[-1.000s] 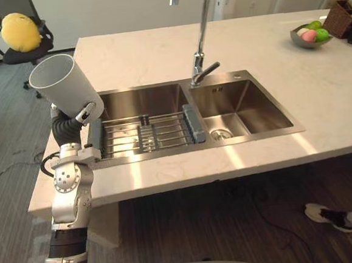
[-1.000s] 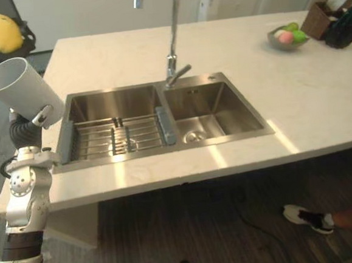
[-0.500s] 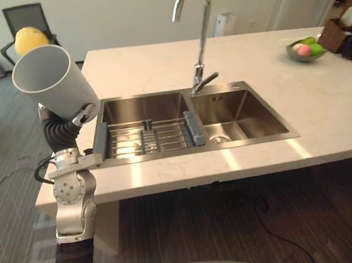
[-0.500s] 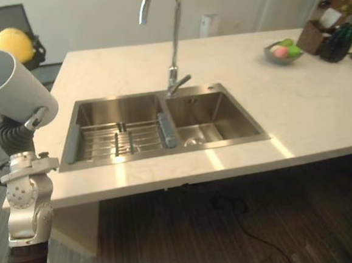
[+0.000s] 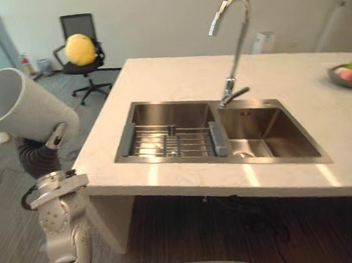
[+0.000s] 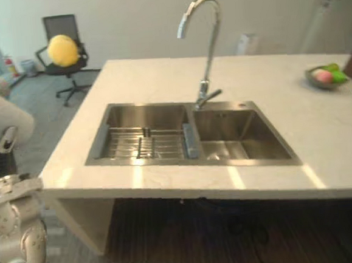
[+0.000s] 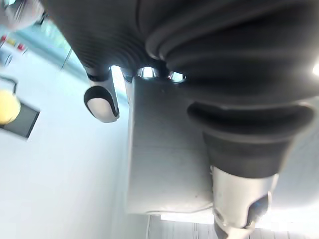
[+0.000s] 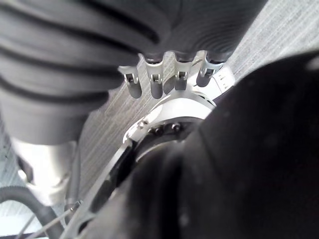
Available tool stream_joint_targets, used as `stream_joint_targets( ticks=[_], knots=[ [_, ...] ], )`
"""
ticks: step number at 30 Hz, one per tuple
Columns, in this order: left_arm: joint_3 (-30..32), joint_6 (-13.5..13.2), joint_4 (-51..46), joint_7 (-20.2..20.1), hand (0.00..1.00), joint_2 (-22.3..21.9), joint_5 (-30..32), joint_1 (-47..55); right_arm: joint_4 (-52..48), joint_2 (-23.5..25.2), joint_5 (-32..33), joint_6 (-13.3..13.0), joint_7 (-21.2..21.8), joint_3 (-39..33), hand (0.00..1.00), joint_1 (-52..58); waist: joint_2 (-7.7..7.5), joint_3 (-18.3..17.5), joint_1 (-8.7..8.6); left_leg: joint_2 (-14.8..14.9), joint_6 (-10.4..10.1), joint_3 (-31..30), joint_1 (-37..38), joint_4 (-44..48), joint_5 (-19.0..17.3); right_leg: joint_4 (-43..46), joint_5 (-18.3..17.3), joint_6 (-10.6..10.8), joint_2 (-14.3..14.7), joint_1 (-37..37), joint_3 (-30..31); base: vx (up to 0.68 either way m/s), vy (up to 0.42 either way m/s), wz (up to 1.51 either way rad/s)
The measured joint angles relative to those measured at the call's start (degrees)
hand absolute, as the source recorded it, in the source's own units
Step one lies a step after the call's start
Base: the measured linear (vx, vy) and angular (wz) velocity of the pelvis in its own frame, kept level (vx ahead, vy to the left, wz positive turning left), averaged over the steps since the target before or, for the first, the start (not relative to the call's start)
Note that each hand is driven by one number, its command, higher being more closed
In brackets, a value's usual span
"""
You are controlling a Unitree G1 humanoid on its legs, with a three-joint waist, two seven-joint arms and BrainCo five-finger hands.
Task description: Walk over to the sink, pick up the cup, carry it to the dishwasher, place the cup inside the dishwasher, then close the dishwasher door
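Carry step, by the look of it. The left hand (image 5: pixel 56 135) is clamped round the white cup (image 5: pixel 21 106), fingers one side & thumb the other. Cup is tilted, mouth up & outward, over the floor just off the surface's (image 5: pixel 178 76) left corner. The right hand (image 8: pixel 164 82) hangs low, fingers loose, nothing in it. Next move needs a turn toward the dishwasher w/ a firm grip; that corner is the thing to clear. Beyond: sink (image 5: pixel 162 111) w/ wire rack (image 5: pixel 177 142), tap (image 5: pixel 236 47), fruit bowl (image 5: pixel 348 74), office chair (image 5: pixel 81 47) at the back.
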Motion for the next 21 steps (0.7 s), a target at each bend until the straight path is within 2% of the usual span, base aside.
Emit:
stream_joint_targets(
  ticks=[2, 4, 7, 8, 9, 10, 11, 12, 13, 14, 15, 16, 17, 18, 19, 21],
  knots=[
    [4.1, 0.0, -0.2, 0.3, 1.0, 0.0, 0.0, 2.3, 0.0, -0.2, -0.2, 0.7, -0.4, 0.0, 0.0, -1.1, 0.01, 1.8, 2.23, -1.4, 0.5, -4.3, -3.3, 3.8, 0.8, 2.7, -1.7, 0.5, -1.4, 0.6, -4.8, -0.02, 0.031, 1.19],
    [6.5, 0.1, -0.3, 0.4, 1.0, -0.4, 0.0, 4.9, 0.6, -1.3, -0.4, 1.2, -0.4, -0.2, 0.0, -2.4, 0.45, 4.5, 3.5, -2.3, 0.1, -6.0, -4.4, 5.7, 0.2, 4.6, -3.4, 0.7, -2.2, 2.2, -8.7, -0.07, 0.014, 1.28],
    [10.0, -0.2, 0.1, 0.8, 1.0, -2.2, 0.0, 9.3, 3.3, -2.8, -0.5, 1.6, -0.1, -2.1, 0.0, -3.9, 1.2, 4.8, 4.83, -0.8, 0.6, 2.1, -6.4, 5.7, -2.4, 4.7, -4.6, 0.4, -1.5, 3.6, -13.3, -0.04, -0.074, 1.29],
    [10.2, -0.2, 0.4, 0.9, 1.0, -2.3, 0.0, 9.4, 4.4, -3.0, -0.6, 1.6, 0.0, -2.6, 0.0, -4.6, 0.95, 4.8, 4.64, -0.8, 1.8, 4.3, -7.0, 5.6, -3.9, 3.2, -4.8, -0.2, -1.2, 3.8, -13.3, 0.15, -0.098, 1.71],
    [10.4, -0.3, 0.9, 0.8, 1.0, -2.7, -0.2, 8.9, 7.3, -3.1, -1.2, 1.7, 0.0, -3.6, 0.0, -6.0, -0.41, 4.7, 4.59, -0.1, 7.5, 12.7, -9.1, 10.8, -5.5, 2.1, -4.5, -1.3, -2.6, 4.0, -17.8, 0.28, 0.019, 1.86],
    [10.3, -1.0, 0.9, -0.3, 1.0, -2.8, -0.7, 8.1, 8.3, -4.6, -1.0, 1.7, 0.0, -3.8, 0.0, -6.9, 0.61, 5.2, 4.62, 3.0, 11.5, 21.7, -11.4, 21.7, -6.7, 5.1, -5.1, -1.2, -4.1, 3.7, -22.4, 0.36, 0.092, 1.86],
    [10.7, -1.4, 0.9, -1.0, 1.0, -2.7, -0.7, 7.8, 7.9, -5.4, -0.8, 1.7, 0.0, -3.6, 0.0, -7.1, 1.45, 5.8, 4.54, 4.6, 12.8, 25.7, -11.3, 27.1, -7.7, 6.7, -5.7, -0.9, -4.8, 3.9, -24.5, 0.35, 0.188, 2.05],
    [11.1, -2.5, 0.9, -2.5, 1.0, -2.8, -0.7, 6.6, 7.4, -7.1, -0.3, 1.8, 0.0, -3.5, 0.0, -6.9, 3.56, 6.0, 4.07, 6.1, 12.1, 31.4, -10.9, 31.8, -10.2, 10.7, -7.1, 0.8, -5.5, 5.3, -30.2, 0.22, 0.172, 1.83],
    [10.7, -2.5, 0.9, -3.1, 1.0, -2.8, -0.8, 5.7, 6.9, -7.8, -0.3, 1.8, 0.0, -3.7, 0.0, -6.9, 4.77, 6.4, 3.46, 4.9, 11.7, 31.9, -11.2, 31.6, -9.6, 12.8, -7.9, 0.8, -6.2, 5.8, -32.5, 0.1, 0.164, 2.61],
    [9.5, -2.5, 0.8, -4.1, 1.0, -2.8, -1.3, 3.2, 6.6, -8.0, -0.3, 2.0, 0.4, -5.0, 0.0, -7.0, 4.97, 6.9, 2.46, 1.5, 12.2, 30.9, -11.5, 26.9, -6.5, 12.0, -10.4, -1.3, -6.1, 6.0, -33.5, -0.06, 0.09, 2.25],
    [9.1, -2.6, 0.6, -4.3, 1.0, -3.1, -1.7, 2.4, 6.4, -7.9, -0.2, 1.9, 0.7, -5.8, 0.0, -7.3, 4.89, 7.0, 1.41, -1.7, 11.5, 27.8, -11.1, 21.6, -4.2, 8.8, -10.1, -2.3, -4.1, 6.1, -33.3, -0.01, 0.128, 3.22],
    [9.0, -2.8, 1.1, -5.4, 1.0, -4.0, -2.0, 0.2, 6.5, -6.8, 0.9, 1.5, 1.2, -7.1, 0.0, -7.5, 2.46, 7.0, -0.83, -6.3, 12.9, 26.0, -8.1, 15.6, -5.4, 4.0, -5.9, -2.5, -4.0, 7.5, -36.7, 0.1, 0.036, 2.61],
    [8.2, -3.1, 1.2, -5.6, 1.0, -4.2, -3.3, 0.5, 6.4, -7.3, 1.1, 1.5, 0.3, -6.7, 0.0, -8.4, 3.16, 7.2, 0.41, -1.9, 11.4, 34.1, -2.8, 19.1, -10.8, 6.5, -5.3, -0.8, -4.9, 9.1, -40.3, 0.18, -0.02, 2.38],
    [7.4, -3.2, 1.5, -5.7, 1.0, -4.3, -4.2, 0.4, 6.4, -8.2, 1.6, 1.7, 0.4, -7.0, 0.0, -8.2, 3.56, 7.7, 0.2, -0.2, 7.0, 35.0, 0.5, 16.6, -11.8, 8.3, -5.6, -1.1, -4.6, 9.8, -43.4, 0.1, -0.012, 1.59],
    [5.4, -3.9, 1.9, -6.5, 1.0, -3.8, -5.3, 0.5, 5.9, -9.1, 3.6, 1.4, 0.6, -8.1, 0.0, -8.2, 5.55, 8.0, 0.72, -1.6, 6.0, 33.2, 2.9, 10.7, -10.2, 13.7, -7.0, -1.7, -7.2, 10.5, -48.0, 0.0, 0.057, 1.38],
    [3.4, -3.8, 1.8, -6.6, 1.0, -3.5, -5.8, -0.5, 3.2, -8.3, 5.0, 1.0, 1.6, -8.3, 0.0, -8.3, 5.55, 8.0, 0.19, -2.4, 6.9, 31.1, 2.8, 9.1, -9.0, 16.7, -6.5, -2.9, -7.9, 11.7, -51.1, -0.08, 0.088, 1.08]
  ],
)
